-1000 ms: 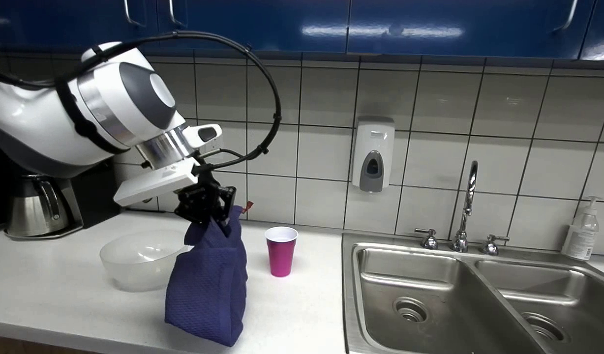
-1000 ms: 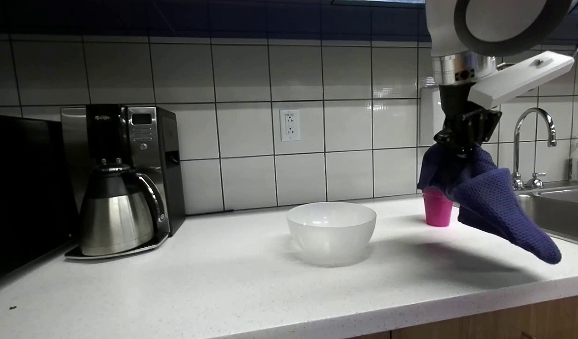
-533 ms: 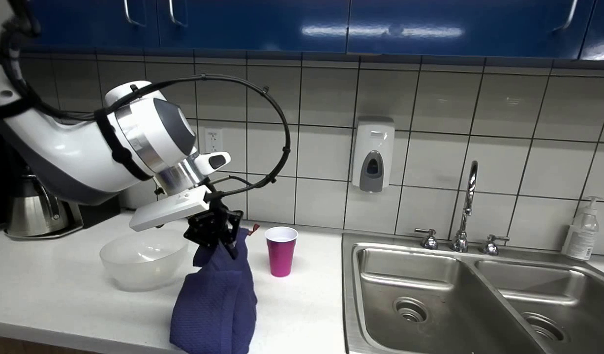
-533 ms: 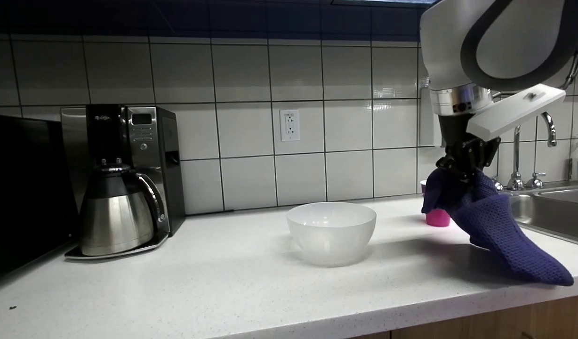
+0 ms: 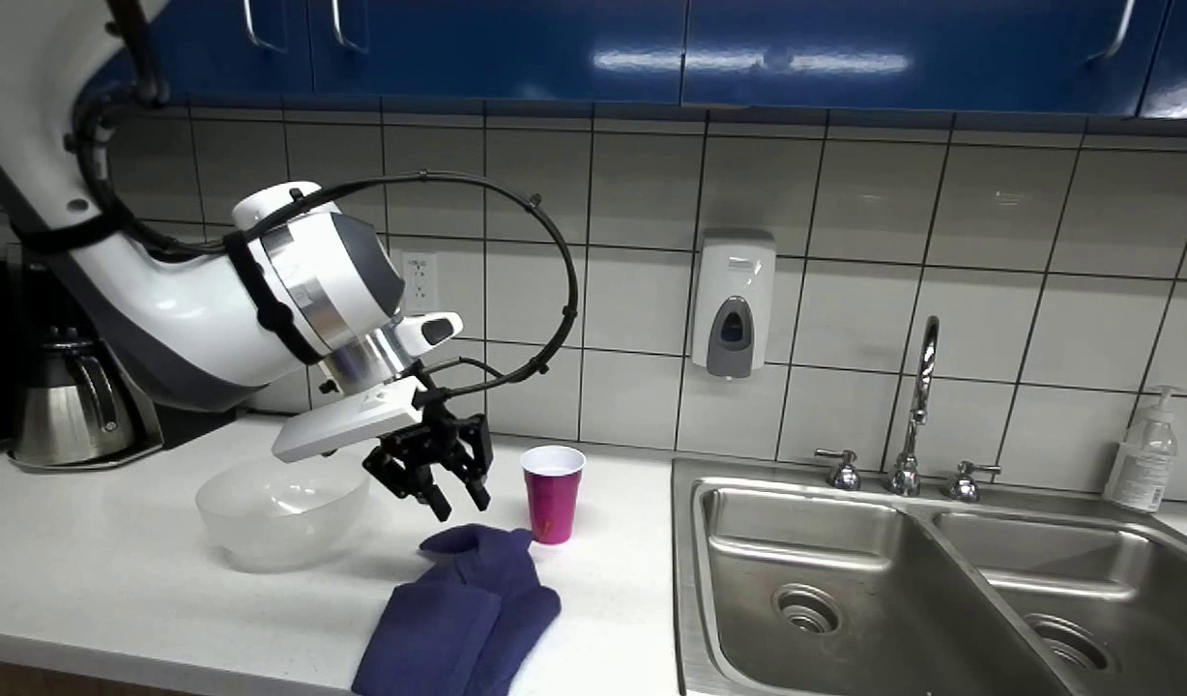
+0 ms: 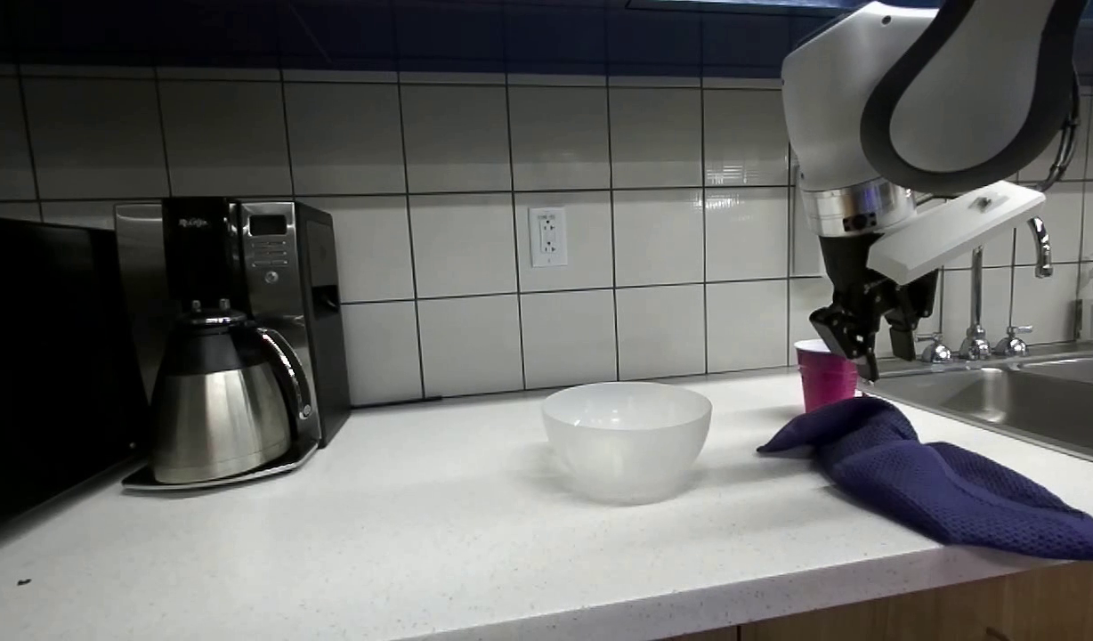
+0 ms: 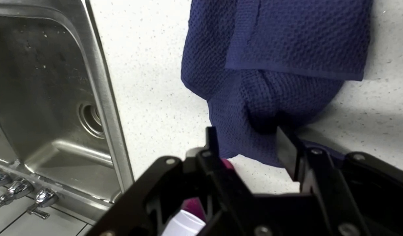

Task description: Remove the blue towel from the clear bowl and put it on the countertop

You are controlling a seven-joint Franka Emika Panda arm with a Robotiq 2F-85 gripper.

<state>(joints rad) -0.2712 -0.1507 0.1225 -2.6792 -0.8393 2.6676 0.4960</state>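
The blue towel [image 5: 458, 619] lies crumpled and partly folded on the white countertop [image 5: 168, 599]. In an exterior view the towel [image 6: 929, 485] reaches the counter's front edge. The clear bowl [image 5: 279, 517] stands upright beside it and looks empty; it also shows in an exterior view [image 6: 627, 454] and is out of the wrist view. My gripper [image 5: 461, 503] is open and empty just above the towel's far end, also in an exterior view [image 6: 886, 361]. In the wrist view the fingers [image 7: 247, 137] stand apart with the towel [image 7: 286, 49] beneath and beyond them.
A pink cup [image 5: 552, 503] stands upright close to the towel's far end and the gripper; it is partly hidden in the wrist view [image 7: 193, 208]. A steel sink [image 5: 688, 580] lies past the cup. A coffee maker [image 6: 319, 329] stands at the bowl's far side.
The gripper came down with the towel and moved slightly toward the sink side. It opened and let go; the towel dropped from hanging to lying on the countertop. The bowl has not moved.
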